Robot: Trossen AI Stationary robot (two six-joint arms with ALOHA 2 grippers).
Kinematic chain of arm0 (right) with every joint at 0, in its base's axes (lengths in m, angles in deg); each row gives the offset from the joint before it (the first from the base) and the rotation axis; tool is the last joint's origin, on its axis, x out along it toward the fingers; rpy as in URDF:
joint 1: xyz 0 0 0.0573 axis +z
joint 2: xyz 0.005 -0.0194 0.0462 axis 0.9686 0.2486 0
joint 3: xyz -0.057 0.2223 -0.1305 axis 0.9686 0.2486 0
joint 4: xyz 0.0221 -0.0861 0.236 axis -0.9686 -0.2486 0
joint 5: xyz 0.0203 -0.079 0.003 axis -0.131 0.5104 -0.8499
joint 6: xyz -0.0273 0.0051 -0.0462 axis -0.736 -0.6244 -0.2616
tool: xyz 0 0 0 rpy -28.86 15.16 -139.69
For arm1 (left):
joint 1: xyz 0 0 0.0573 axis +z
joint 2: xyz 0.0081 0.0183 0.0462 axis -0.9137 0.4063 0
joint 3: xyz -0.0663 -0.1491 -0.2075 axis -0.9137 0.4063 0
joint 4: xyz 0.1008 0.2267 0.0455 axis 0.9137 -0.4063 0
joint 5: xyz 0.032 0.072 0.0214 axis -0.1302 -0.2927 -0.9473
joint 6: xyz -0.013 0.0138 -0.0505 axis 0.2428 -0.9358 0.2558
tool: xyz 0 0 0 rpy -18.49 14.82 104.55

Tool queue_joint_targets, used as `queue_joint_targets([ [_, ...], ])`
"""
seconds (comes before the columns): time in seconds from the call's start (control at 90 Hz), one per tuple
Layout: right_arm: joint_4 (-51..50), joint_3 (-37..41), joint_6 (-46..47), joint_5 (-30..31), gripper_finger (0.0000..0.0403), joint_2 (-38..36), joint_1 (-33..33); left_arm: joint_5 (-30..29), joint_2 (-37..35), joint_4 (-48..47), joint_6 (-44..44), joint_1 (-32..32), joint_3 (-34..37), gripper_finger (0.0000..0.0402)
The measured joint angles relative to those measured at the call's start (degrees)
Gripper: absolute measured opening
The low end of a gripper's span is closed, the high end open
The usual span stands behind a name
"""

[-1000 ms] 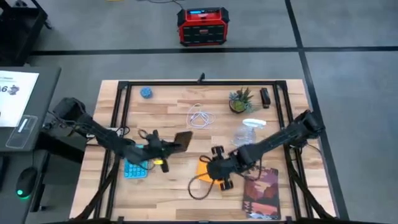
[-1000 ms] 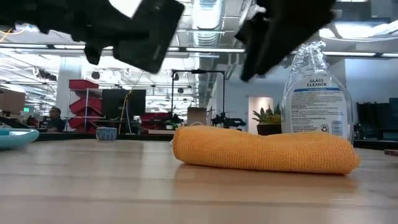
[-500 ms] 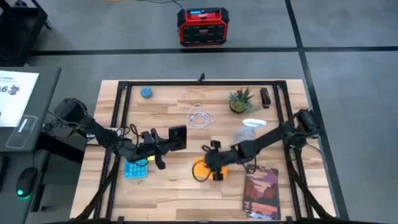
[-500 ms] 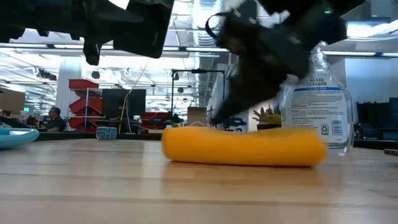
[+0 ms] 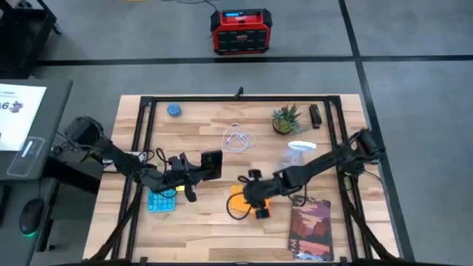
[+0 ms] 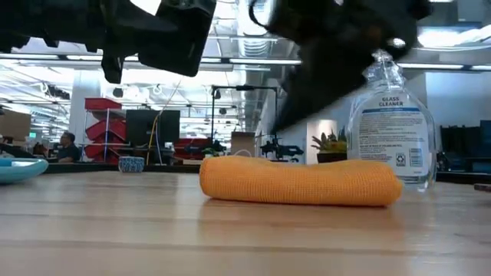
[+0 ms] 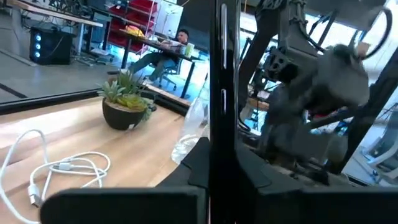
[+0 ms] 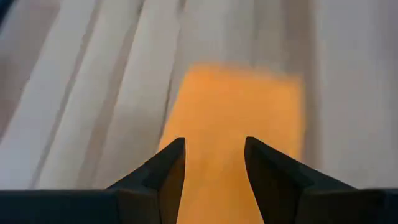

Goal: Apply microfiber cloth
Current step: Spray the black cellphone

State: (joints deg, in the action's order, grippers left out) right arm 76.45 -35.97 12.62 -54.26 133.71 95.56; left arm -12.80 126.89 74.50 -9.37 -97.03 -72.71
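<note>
Orange-yellow and folded into a low pad, the microfiber cloth [image 6: 301, 181] lies flat on the wooden table [image 5: 207, 222], near the middle of its front half. The right gripper [image 5: 250, 200] hangs directly over it, and in the right wrist view its jaws stand apart with the cloth [image 8: 239, 118] showing between and beyond them, nothing clasped.

The left gripper [image 5: 194, 172] is off to the cloth's left, jaws clenched on a black smartphone [image 5: 211, 164] held edge-on above the table; in the left wrist view the phone [image 7: 222, 106] cuts the picture as a thin dark upright strip.

A clear spray bottle [image 6: 391, 126] stands just behind the cloth, its label reading "GLASS CLEANER". A small dark pot holds a spiky green plant [image 5: 285, 119] toward the table's back. A white cable [image 5: 238, 139] lies coiled left of the plant, a blue calculator [image 5: 162, 200] sits under the left arm, and a dark reddish book [image 5: 310, 228] lies at the front right. A red and black box [image 5: 240, 32] stands on the floor beyond the table. A person sits at a desk in the room behind.
</note>
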Motion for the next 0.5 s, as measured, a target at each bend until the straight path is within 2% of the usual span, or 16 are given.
queue_joint_targets([
  [0.133,1.6,1.2,1.0,1.5,0.0152,3.7,-0.2,0.0,0.0,-0.6,1.5,0.0,0.0,0.0010],
  [0.344,23.9,-1.6,-9.0,1.8,0.0152,11.7,-5.6,-0.1,0.0,-0.7,1.7,0.1,0.0,0.0010],
  [0.5,22.1,-7.0,-13.8,2.4,0.0152,10.7,-6.8,-0.1,0.0,-0.8,2.7,0.1,0.0,0.0010],
])
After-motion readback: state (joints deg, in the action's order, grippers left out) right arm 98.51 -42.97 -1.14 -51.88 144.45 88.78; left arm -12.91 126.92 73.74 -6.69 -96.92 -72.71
